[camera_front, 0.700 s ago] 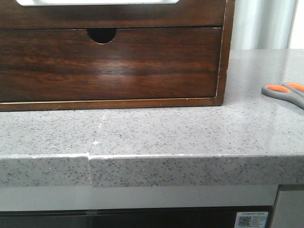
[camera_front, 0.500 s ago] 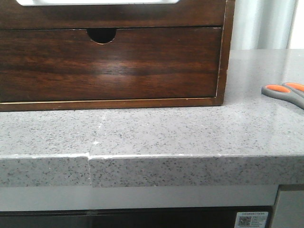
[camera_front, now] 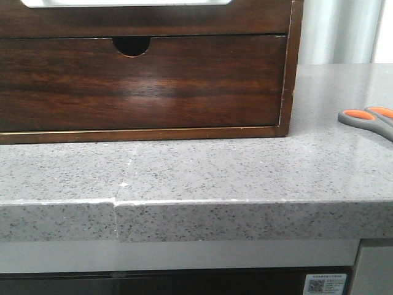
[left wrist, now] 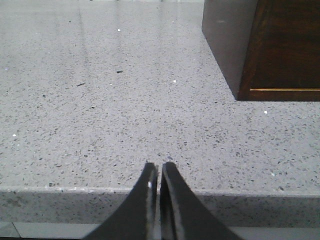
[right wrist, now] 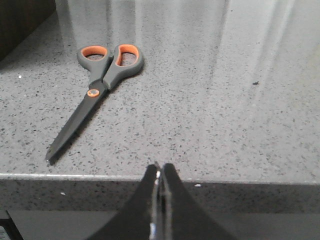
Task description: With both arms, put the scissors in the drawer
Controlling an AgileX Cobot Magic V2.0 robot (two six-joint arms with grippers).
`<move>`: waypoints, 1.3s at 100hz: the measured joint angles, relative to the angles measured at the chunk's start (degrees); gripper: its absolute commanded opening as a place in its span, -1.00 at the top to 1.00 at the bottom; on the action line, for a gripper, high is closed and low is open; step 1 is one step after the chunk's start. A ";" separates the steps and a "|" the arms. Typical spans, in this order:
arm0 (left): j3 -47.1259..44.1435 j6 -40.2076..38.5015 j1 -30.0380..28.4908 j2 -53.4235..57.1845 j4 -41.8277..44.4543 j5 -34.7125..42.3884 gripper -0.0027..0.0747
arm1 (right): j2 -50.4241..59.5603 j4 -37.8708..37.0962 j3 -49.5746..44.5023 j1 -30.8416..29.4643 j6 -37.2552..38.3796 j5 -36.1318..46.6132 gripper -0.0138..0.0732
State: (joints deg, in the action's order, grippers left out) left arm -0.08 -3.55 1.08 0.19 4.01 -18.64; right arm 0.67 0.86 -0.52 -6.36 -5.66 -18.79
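Observation:
The scissors [right wrist: 98, 86] lie flat and closed on the grey speckled counter, their grey handles with orange-lined loops pointing away from my right gripper [right wrist: 160, 167]. That gripper hangs shut and empty over the counter's front edge, apart from the blades. In the front view only the scissors' handles [camera_front: 367, 119] show, at the far right edge. The drawer [camera_front: 258, 17] is the lower dark glossy front, with a half-round notch in its top edge. My left gripper [left wrist: 159, 166] is shut and empty at the counter's front edge, left of the cabinet. Neither gripper shows in the front view.
The dark wooden cabinet [camera_front: 292, 67] stands on the counter [camera_front: 202, 169]. Its lower drawer front [camera_front: 184, 86] has a small half-round notch. In the left wrist view the cabinet's corner [left wrist: 250, 60] is ahead to one side. A seam crosses the counter's front edge [camera_front: 115, 206].

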 measured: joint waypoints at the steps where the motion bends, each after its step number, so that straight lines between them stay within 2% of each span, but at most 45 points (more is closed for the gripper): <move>1: 0.00 0.00 0.00 0.00 0.00 0.00 0.99 | 0.00 0.00 0.00 0.00 0.00 0.00 0.82; 63: 0.00 0.00 0.00 0.00 1.57 2.14 0.99 | 0.00 0.13 0.00 0.00 0.13 0.00 0.82; 88: 0.00 0.00 0.00 0.00 2.36 6.01 0.99 | 0.00 5.01 0.00 0.00 0.13 1.19 0.82; 109: 0.00 0.00 0.00 0.00 2.36 6.12 0.99 | 0.00 5.68 0.00 0.00 0.13 3.59 0.82; 130: 0.00 0.00 0.00 0.00 2.36 9.04 0.99 | 0.00 8.57 0.00 0.00 0.13 10.26 0.82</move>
State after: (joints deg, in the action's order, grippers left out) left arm -0.08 -3.55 1.08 0.19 6.37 -9.60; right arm 0.67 9.43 -0.52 -6.36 -5.54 -8.53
